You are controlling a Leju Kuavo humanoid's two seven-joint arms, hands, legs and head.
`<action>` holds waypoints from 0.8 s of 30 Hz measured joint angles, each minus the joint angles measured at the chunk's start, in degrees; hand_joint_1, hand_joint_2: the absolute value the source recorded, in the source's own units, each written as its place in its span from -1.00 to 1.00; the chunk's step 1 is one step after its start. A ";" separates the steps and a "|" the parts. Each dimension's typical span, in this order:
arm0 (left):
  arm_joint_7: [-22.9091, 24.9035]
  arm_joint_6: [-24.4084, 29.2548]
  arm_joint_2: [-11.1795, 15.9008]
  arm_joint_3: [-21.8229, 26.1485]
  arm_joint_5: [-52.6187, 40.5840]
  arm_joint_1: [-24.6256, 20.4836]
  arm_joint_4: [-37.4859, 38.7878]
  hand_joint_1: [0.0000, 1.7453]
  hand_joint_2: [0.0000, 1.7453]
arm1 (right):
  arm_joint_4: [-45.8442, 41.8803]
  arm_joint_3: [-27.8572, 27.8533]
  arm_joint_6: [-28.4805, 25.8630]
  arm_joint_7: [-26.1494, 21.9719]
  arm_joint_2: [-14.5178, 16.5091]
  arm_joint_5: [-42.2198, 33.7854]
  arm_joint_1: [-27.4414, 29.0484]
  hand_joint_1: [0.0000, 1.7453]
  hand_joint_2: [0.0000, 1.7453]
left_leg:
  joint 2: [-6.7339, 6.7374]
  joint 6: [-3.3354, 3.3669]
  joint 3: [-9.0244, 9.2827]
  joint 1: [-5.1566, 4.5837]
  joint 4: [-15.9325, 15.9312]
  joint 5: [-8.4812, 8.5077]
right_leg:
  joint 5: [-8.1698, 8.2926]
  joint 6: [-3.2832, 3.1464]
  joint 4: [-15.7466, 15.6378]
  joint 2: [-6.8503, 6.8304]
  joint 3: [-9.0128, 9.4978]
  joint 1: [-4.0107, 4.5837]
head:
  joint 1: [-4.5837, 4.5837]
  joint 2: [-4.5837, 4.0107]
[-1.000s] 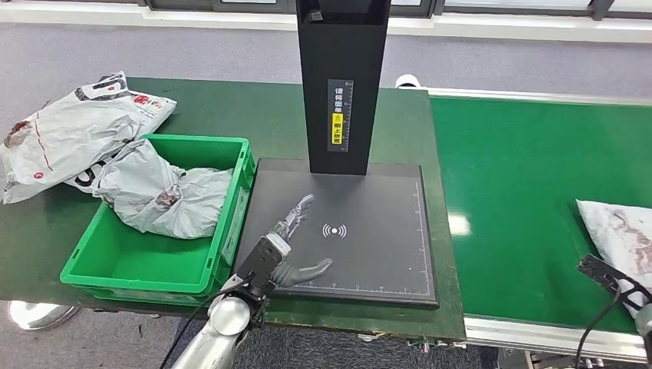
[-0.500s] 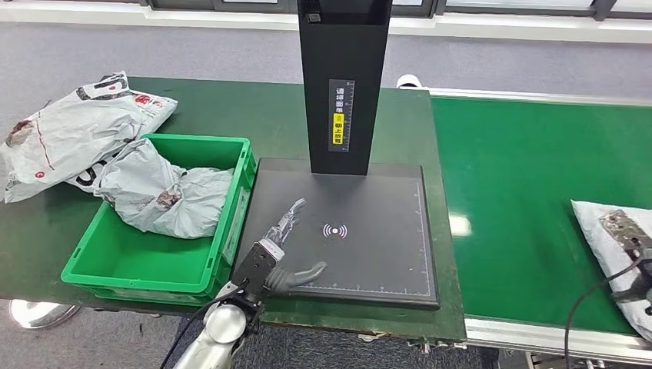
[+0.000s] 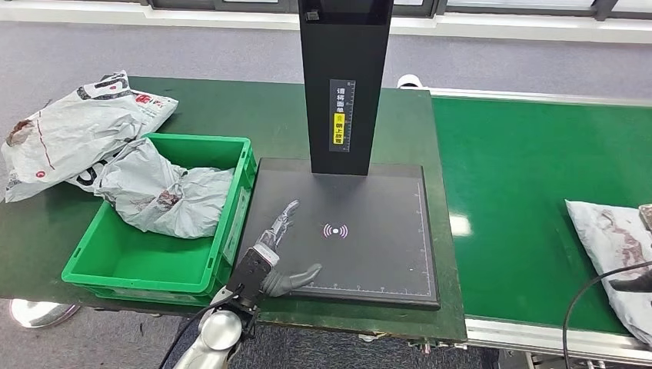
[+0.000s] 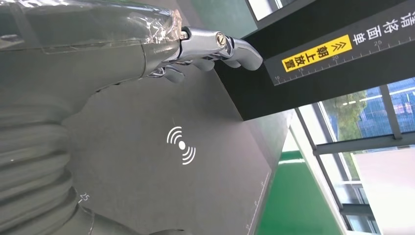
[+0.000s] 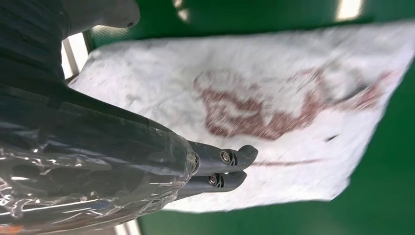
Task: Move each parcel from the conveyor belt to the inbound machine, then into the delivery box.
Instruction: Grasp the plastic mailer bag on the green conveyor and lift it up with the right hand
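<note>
The left hand (image 3: 278, 250) lies low over the near left part of the inbound machine's black scan plate (image 3: 369, 254), fingers (image 3: 283, 219) stretched forward and spread, thumb (image 3: 300, 277) out to the side, holding nothing. In the right wrist view the right hand (image 5: 215, 171) hovers above a white parcel with red print (image 5: 274, 112), its dark fingers (image 5: 230, 157) side by side and slightly curled; whether they touch the bag, I cannot tell. That parcel (image 3: 615, 246) rests on the green conveyor belt (image 3: 523, 200) at its right edge. A crumpled grey parcel (image 3: 158, 192) sits in the green delivery box (image 3: 115, 269), and another mailer bag (image 3: 69, 131) lies on the tabletop (image 3: 231, 115) behind it
</note>
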 joint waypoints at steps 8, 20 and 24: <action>0.35 0.16 0.11 0.00 -0.22 0.09 -0.38 -1.00 1.00 | 0.70 0.00 0.91 3.82 -0.76 1.09 0.25 -1.00 1.00 | 0.01 0.00 0.01 0.00 0.00 0.00 | 0.00 0.00 0.00 0.01 -0.01 0.00 | 0.00 0.00; -0.22 -0.14 0.56 -0.02 0.75 0.00 0.14 -1.00 1.00 | 2.50 0.27 15.14 1.94 -1.75 1.56 4.59 -1.00 1.00 | 0.00 0.00 0.01 0.01 0.00 -0.01 | -0.02 0.02 -0.01 0.00 -0.01 0.01 | 0.00 0.00; -0.50 0.94 0.61 -0.02 -0.26 -0.02 0.41 -1.00 1.00 | 2.93 1.37 19.04 0.32 -2.03 2.14 6.72 -1.00 1.00 | 0.00 0.01 0.01 0.01 0.00 -0.03 | -0.05 0.05 -0.01 0.00 0.01 0.01 | -0.01 0.00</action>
